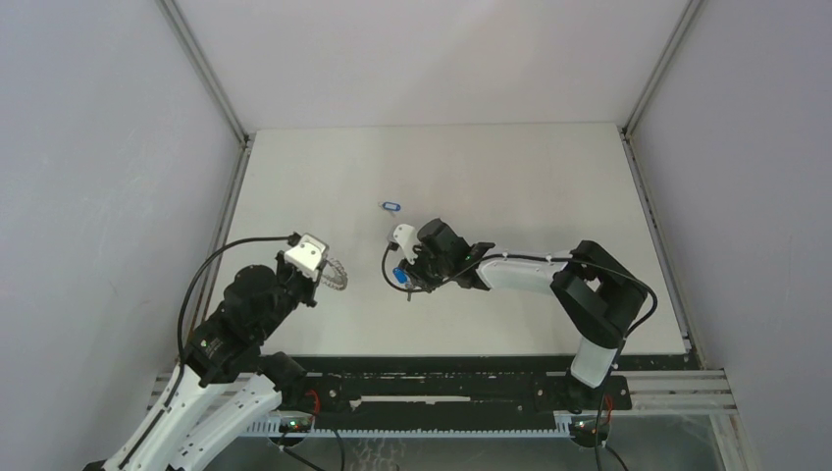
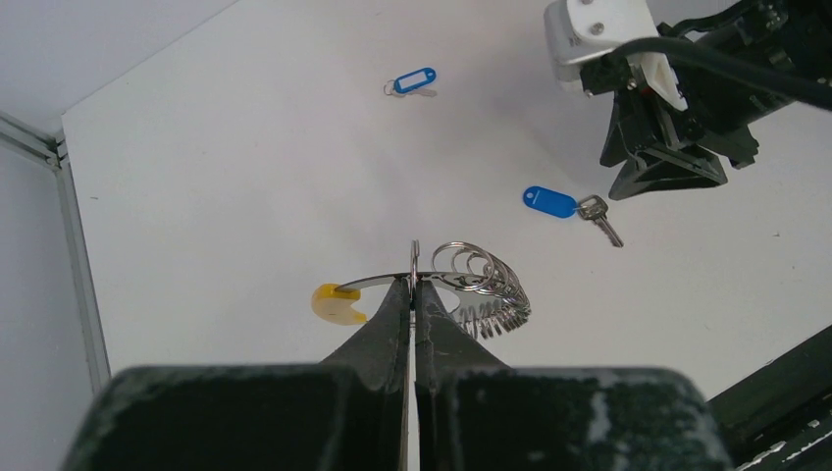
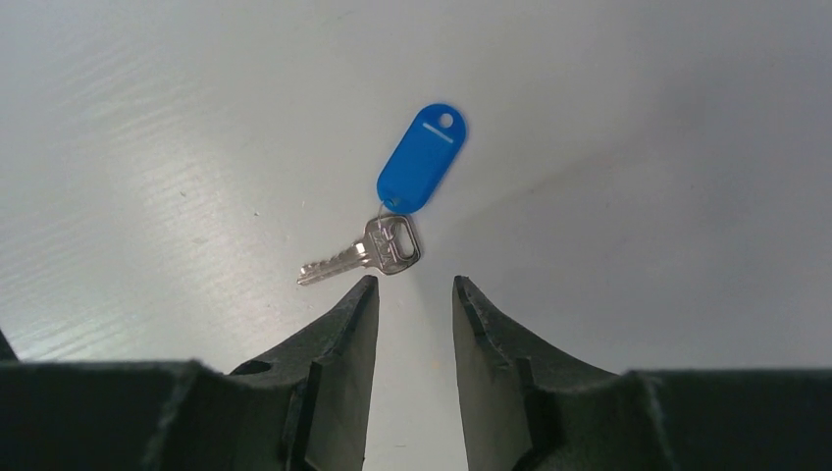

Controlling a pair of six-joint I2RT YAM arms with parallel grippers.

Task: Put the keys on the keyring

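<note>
Progress nil, we judge — neither key on keyring [image 2: 481,275]. Left gripper [image 2: 414,287] clenched on its rim. Near key [image 3: 378,253] flat on desk [image 3: 638,147], right gripper [image 3: 413,285] parted, empty, just short of it. Far key [image 2: 412,81] well apart, also on desk — both threadings left.

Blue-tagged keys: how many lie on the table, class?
2. The near key lies ahead of the open right gripper; the far key lies farther back. None seems hidden.
</note>
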